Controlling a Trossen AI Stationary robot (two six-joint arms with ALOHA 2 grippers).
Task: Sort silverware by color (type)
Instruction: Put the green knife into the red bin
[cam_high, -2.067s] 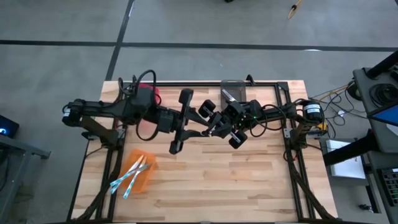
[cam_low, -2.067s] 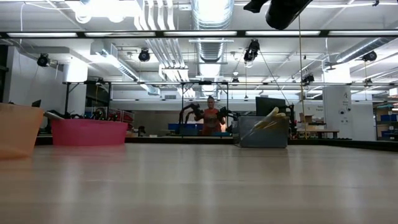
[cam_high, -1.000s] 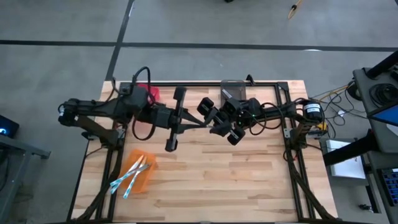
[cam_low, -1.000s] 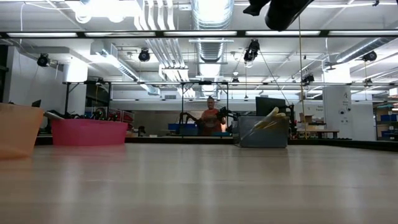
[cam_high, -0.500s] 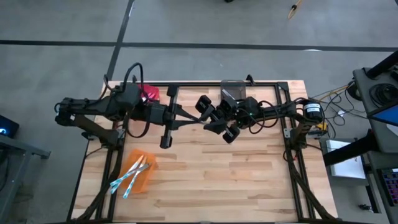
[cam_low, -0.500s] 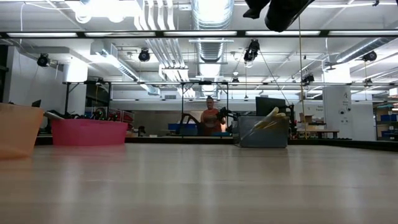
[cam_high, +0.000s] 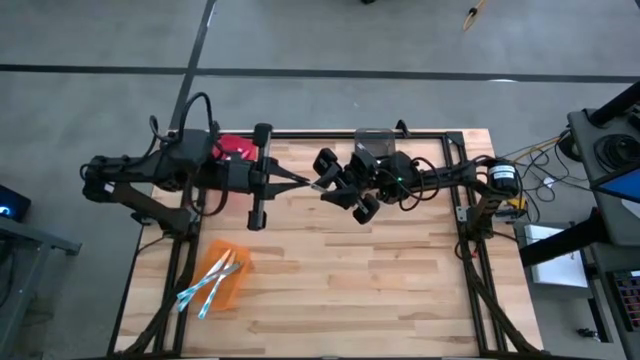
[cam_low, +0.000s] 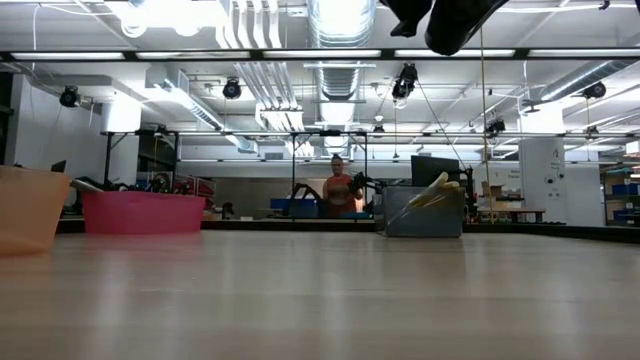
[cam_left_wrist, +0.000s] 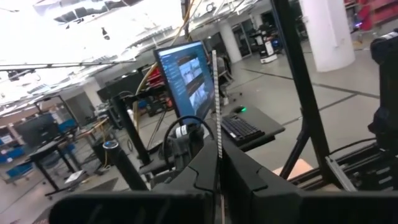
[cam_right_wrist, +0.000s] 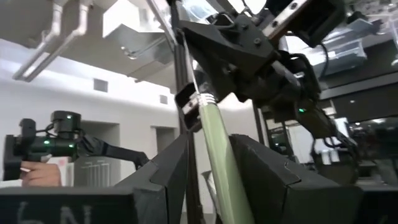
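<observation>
Knife with a green handle (cam_right_wrist: 217, 155) sits in mid-air above the back half of the table (cam_high: 400, 290), in the upper middle of the high view, between 2 grippers that meet tip to tip.

Left gripper (cam_high: 301, 182): clenched on the blade end. Left wrist view shows the thin silver blade edge-on, rising straight up out of the closed fingers (cam_left_wrist: 199, 174).

Right gripper (cam_high: 323, 186): fingers (cam_right_wrist: 168, 168) sit on either side of the green handle but have opened part way; they no longer grip the handle. In the right wrist view the handle runs up the centre of the frame to the other arm's gripper.

Low view: only dark arm parts at the top edge, right of centre; the knife does not show there.

Rest of the silverware:
- 3 or so light-blue-handled knives (cam_high: 206, 288) lie in the orange bin (cam_high: 232, 287), lower left of the high view.
- Yellow-handled knives (cam_low: 434, 190) stick up out of the grey bin (cam_low: 420, 224), right of centre in the low view.
- Red bin (cam_high: 238, 147) at the back left of the table, partly under the left arm; contents cannot be told.

1 person (cam_low: 338, 190) stands far back in the room, centre of the low view.
</observation>
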